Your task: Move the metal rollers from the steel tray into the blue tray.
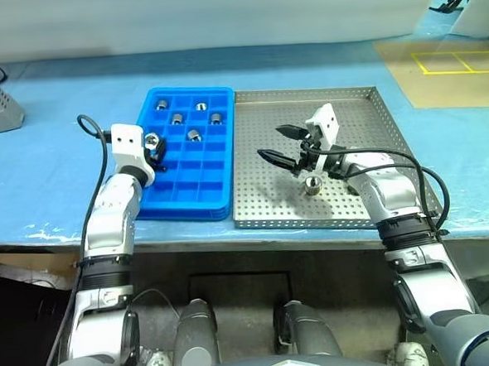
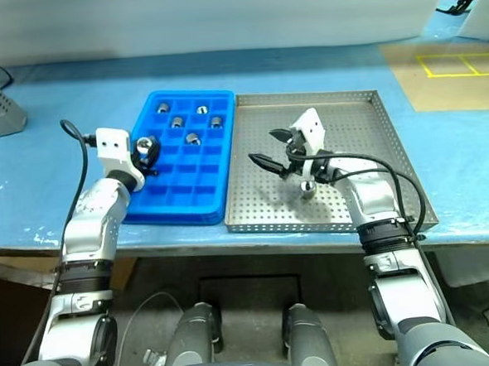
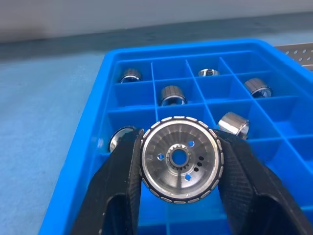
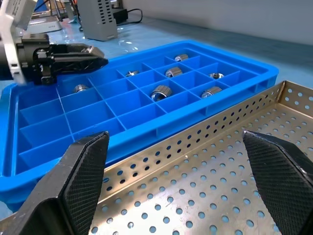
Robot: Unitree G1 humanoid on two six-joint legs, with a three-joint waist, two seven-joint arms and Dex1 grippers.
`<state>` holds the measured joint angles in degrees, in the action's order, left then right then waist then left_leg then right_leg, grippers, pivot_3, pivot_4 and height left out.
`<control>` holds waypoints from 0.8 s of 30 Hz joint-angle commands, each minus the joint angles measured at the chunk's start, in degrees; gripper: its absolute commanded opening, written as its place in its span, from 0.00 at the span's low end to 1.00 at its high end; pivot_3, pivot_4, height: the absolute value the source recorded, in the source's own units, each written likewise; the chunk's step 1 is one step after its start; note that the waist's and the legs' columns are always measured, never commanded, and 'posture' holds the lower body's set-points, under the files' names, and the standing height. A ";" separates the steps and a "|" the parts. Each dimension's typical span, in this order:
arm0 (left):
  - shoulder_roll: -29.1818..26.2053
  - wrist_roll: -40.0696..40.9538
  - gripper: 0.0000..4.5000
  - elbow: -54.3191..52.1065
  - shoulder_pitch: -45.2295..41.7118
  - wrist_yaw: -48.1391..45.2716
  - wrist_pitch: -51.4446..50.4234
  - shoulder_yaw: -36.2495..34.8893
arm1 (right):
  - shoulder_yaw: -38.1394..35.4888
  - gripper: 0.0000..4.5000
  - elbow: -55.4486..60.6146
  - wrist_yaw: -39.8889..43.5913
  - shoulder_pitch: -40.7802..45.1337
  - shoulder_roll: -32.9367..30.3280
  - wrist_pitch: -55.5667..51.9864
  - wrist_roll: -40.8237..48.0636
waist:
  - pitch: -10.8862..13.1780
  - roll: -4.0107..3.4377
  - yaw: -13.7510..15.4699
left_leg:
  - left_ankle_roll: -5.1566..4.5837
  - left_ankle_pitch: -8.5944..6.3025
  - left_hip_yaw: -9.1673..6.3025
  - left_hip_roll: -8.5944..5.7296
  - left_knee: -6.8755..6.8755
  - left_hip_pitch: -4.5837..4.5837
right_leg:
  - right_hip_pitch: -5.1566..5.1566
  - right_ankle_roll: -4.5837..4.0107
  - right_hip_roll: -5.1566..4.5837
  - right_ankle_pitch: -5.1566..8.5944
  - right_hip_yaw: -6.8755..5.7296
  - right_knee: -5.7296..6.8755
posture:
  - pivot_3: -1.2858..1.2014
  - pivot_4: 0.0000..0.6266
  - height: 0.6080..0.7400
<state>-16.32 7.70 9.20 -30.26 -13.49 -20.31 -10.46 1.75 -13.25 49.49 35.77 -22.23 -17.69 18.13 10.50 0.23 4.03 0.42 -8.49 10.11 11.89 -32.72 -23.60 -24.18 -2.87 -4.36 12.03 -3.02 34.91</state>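
On the blue surface [image 1: 52, 161]: blue tray [image 1: 188, 205] and steel tray [image 1: 357, 118] side by side, rims touching.
Landmark: blue tray (gridded cells).
Left end effector [image 1: 153, 150]: over the blue tray's left edge, clamped on one metal roller [image 3: 181, 157] between both fingers.
Rollers in the blue tray: five [image 1: 193, 135] in far cells, a sixth [image 4: 80, 88] by the left wall.
Steel tray: right of the blue tray; one roller [image 1: 312, 185] stands on its perforated floor.
Right end effector [image 1: 280, 146]: above the steel tray, fingers spread wide, holding nothing, tips toward the blue tray.
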 commanded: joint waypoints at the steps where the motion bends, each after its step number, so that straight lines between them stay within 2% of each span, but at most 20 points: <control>1: -0.89 -0.32 0.39 2.66 -2.59 -0.18 1.92 0.35 | -1.34 1.00 3.82 -0.62 -0.54 -0.95 -0.46 0.64 | 0.00 0.00 -0.11 | 0.00 0.00 0.00 0.00 0.00 0.00 | 0.00 0.00 0.00 0.00 0.01 -0.01 | 0.48 0.24 1.00; 12: -0.81 -0.66 0.39 7.51 -4.44 -0.65 1.15 2.22 | -2.84 1.00 7.63 -2.79 -3.46 -2.40 -2.21 1.19 | 0.00 0.00 -0.39 | 0.00 0.00 0.02 0.00 0.01 0.02 | -0.01 0.01 0.03 0.00 0.03 -0.01 | 0.46 0.24 1.00; 13: -0.80 -0.78 0.56 7.73 -4.56 -0.24 1.09 2.18 | -2.89 1.00 7.85 -2.87 -3.63 -2.47 -2.29 1.24 | 0.00 0.00 -0.42 | 0.00 0.00 0.02 0.00 0.01 0.02 | -0.01 0.00 0.03 0.00 0.03 -0.01 | 0.46 0.24 1.00; 17: -0.78 -0.43 0.84 7.81 -5.52 -1.08 1.37 2.66 | -3.10 1.00 8.58 -3.22 -4.17 -2.70 -2.50 1.34 | 0.00 0.00 -0.57 | 0.00 0.00 0.02 0.00 0.01 0.03 | -0.01 0.01 0.03 0.00 0.03 0.00 | 0.45 0.24 1.00; 24: 0.14 0.44 0.84 7.64 -10.25 -6.02 3.65 5.59 | -4.27 1.00 10.96 -4.90 -5.70 -3.35 -3.13 1.38 | 0.00 0.00 -0.95 | 0.00 0.00 0.03 -0.01 0.01 0.02 | -0.01 0.01 0.02 0.00 0.05 -0.01 | 0.42 0.24 1.00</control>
<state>-16.45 7.66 18.12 -38.54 -17.42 -18.85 -6.22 -0.48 -5.41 45.24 30.28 -24.74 -20.70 18.33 10.50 0.23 3.08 0.42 -8.49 10.14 11.88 -32.72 -23.59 -24.18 -2.87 -4.34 12.02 -2.97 34.89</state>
